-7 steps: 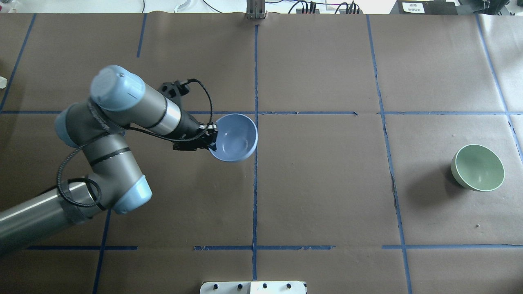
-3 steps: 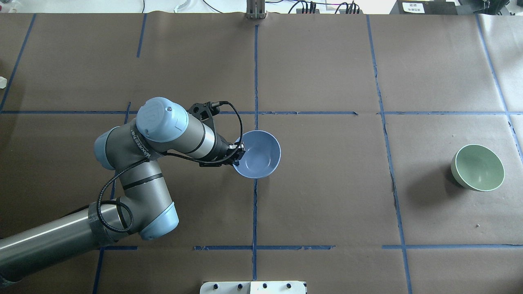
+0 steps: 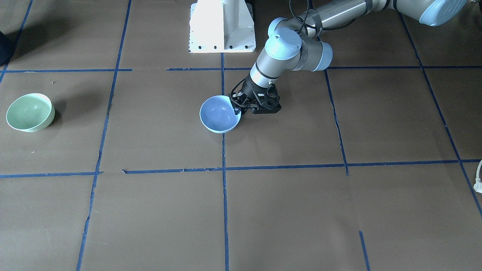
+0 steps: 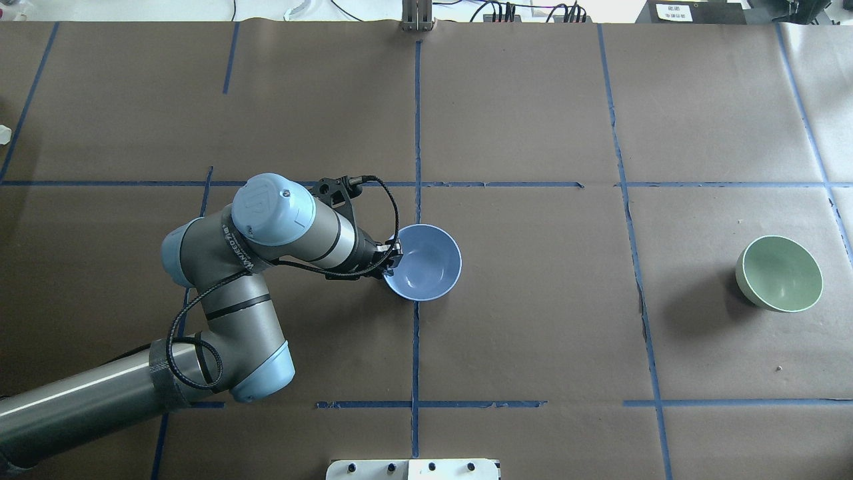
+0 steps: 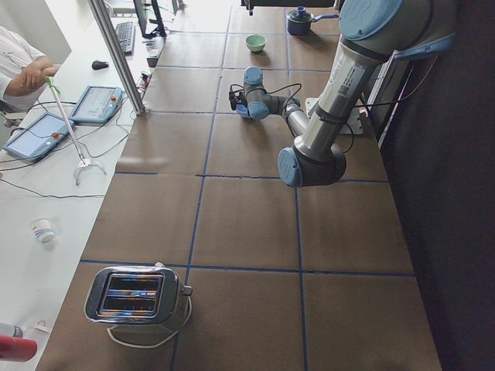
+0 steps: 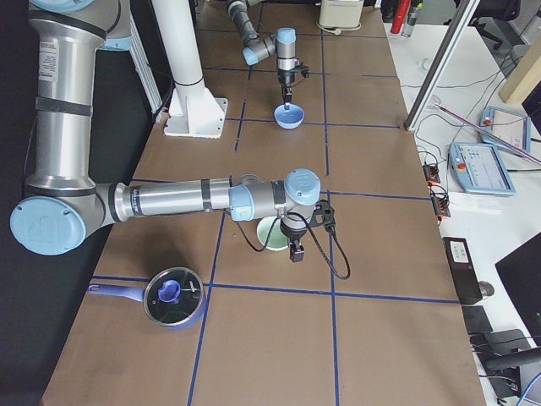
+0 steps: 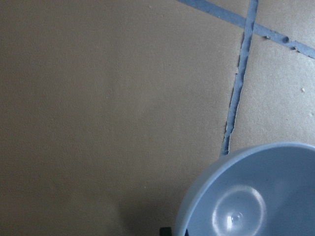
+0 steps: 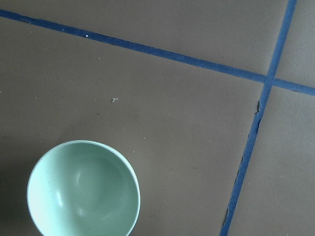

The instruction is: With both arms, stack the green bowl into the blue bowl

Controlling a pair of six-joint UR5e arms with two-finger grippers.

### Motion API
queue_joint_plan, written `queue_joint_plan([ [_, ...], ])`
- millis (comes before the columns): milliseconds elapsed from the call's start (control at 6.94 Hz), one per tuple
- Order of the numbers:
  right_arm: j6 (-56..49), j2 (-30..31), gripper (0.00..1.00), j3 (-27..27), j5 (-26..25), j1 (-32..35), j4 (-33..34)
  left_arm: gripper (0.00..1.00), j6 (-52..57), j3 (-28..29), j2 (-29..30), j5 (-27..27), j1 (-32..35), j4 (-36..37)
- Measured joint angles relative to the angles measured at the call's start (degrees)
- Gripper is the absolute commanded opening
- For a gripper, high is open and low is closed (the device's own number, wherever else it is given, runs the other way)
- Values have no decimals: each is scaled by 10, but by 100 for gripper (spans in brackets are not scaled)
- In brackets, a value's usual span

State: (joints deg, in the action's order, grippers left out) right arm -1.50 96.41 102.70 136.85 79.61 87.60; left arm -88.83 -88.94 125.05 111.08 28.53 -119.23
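Left gripper has set the blue bowl down at the centre tape line and is opening to let go of its left rim, probably so that both arms can reach it. Green bowl is sitting well apart to the right. Right gripper is hovering beside it; cannot tell whether its jaws are apart or together.

Wide tabletop covered in brown paper, marked into squares by blue tape lines. A chrome toaster stands at one end, a lidded blue saucepan at the other. Alongside, a white workbench holds two touchscreen pendants, a keyboard and a paper cup.
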Motion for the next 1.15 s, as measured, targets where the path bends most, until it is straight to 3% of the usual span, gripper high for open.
queue_joint_plan([
  [432, 18, -4, 100, -1, 8, -10, -12, 82, 1, -57, -34, 1, 20, 0],
  [577, 67, 1, 100, -4, 11, -25, -52, 82, 1, -78, -45, 1, 24, 0],
  [865, 215, 18, 99, -48, 1, -87, -222, 82, 1, -87, -51, 1, 27, 0],
  [1009, 271, 21, 91, -92, -9, -117, -316, 82, 2, -87, -52, 1, 28, 0],
  [1153, 307, 22, 60, -134, -15, -141, -392, 82, 2, -86, -52, 1, 30, 0],
])
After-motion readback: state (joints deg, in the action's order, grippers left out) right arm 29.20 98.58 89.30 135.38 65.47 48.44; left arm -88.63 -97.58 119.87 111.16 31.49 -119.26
